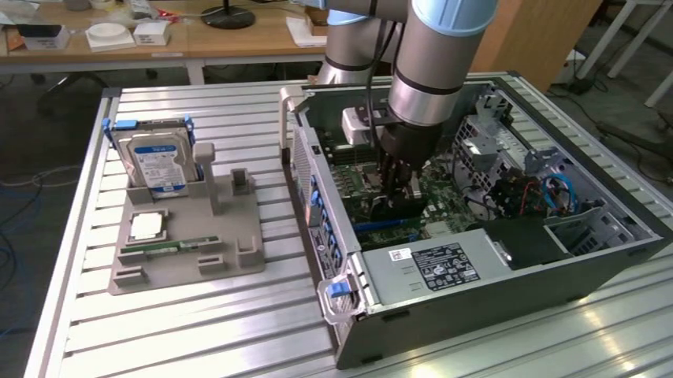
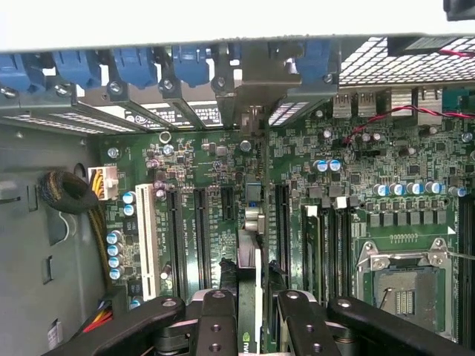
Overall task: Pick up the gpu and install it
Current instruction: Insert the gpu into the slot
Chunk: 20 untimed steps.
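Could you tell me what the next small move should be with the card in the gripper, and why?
Probably a slow, straight push toward the motherboard. The gripper is shut on the gpu, held edge-on among the black slots, its bracket toward the rear slot covers. I cannot see whether its edge is already seated.

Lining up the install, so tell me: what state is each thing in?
Dark green graphics card with silver bracket: held edge-on over the motherboard slots, seating unclear.
Gripper: shut on that card.
Dark grey computer case: on its side, open.
Silver hard drive with blue-white label: upright in grey holder.
Processor socket: looks empty.
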Motion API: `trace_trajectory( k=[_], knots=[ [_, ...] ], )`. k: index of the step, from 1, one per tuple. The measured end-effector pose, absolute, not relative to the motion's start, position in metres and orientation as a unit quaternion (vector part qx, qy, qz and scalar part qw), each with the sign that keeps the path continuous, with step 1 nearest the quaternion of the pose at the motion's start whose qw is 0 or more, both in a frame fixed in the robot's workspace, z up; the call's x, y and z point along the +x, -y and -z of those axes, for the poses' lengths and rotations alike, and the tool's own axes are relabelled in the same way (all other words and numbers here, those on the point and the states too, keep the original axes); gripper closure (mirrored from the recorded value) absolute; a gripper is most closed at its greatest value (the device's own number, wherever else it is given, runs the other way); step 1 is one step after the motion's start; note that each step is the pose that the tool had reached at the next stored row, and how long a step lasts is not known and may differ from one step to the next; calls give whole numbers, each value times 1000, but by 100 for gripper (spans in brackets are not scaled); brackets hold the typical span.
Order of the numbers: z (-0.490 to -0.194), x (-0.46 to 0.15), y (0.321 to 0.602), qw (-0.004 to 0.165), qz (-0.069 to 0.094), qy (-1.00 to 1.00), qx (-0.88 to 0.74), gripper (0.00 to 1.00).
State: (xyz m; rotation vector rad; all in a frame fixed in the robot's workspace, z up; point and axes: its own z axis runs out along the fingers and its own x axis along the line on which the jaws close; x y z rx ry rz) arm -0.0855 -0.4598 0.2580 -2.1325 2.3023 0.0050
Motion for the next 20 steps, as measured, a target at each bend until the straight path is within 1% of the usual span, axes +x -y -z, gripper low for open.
trace_trajectory(
  k=[20],
  knots=[
    [-257, -85, 460, 5, 1, -733, -680, 74]
  ],
)
